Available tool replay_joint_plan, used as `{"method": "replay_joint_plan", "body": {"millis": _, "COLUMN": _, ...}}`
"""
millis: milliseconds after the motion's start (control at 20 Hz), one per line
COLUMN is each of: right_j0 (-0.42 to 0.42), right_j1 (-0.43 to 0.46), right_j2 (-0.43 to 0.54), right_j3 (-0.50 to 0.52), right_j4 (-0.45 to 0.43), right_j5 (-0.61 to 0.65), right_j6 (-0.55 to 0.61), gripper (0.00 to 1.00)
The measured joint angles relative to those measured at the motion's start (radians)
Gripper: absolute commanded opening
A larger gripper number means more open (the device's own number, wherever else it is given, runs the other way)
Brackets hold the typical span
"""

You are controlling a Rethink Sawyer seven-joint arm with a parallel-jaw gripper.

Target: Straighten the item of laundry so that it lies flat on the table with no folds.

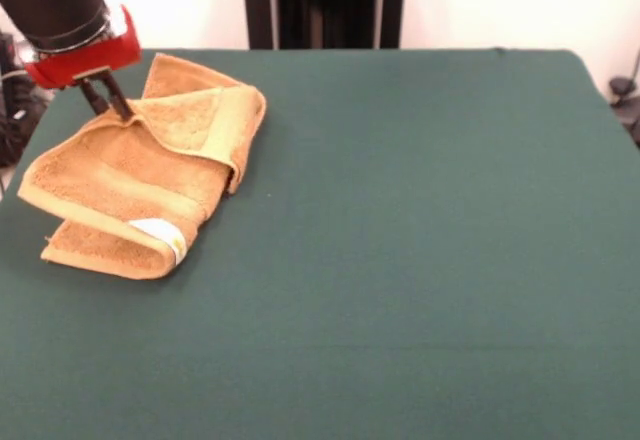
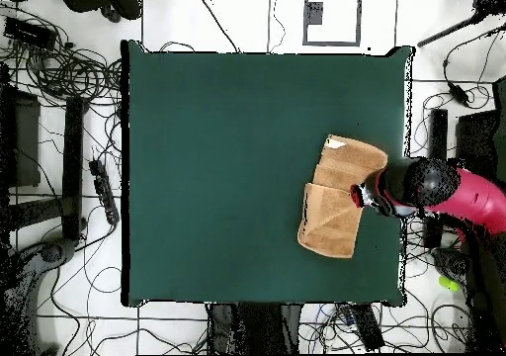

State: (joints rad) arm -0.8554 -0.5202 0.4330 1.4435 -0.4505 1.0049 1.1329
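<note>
Red-and-black arm's tool at far left, tips pressed into the folded orange-tan terry towel; I judge it pinched together on an upper layer's edge. Towel lies doubled near the left edge of the dark green felt table. Advice: lift low, draw the layer outward, avoid dragging the layers beneath.

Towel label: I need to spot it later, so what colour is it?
White with a bit of yellow, on the orange-tan towel's label; front view shows it best.
</note>
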Motion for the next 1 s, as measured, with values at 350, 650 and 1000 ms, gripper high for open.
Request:
{"method": "replay_joint_plan", "body": {"millis": 350, "right_j0": -0.022, "right_j1": -0.001, "right_j2": 0.027, "right_j3": 0.0, "right_j4": -0.009, "right_j5": 0.0, "right_j6": -0.117, "gripper": 0.0}}
{"method": "replay_joint_plan", "body": {"millis": 650, "right_j0": 0.024, "right_j1": -0.004, "right_j2": 0.027, "right_j3": 0.001, "right_j4": 0.003, "right_j5": -0.019, "right_j6": -0.117, "gripper": 0.0}}
{"method": "replay_joint_plan", "body": {"millis": 1000, "right_j0": 0.097, "right_j1": -0.002, "right_j2": 0.023, "right_j3": 0.025, "right_j4": 0.118, "right_j5": -0.137, "right_j6": -0.09, "gripper": 0.0}}
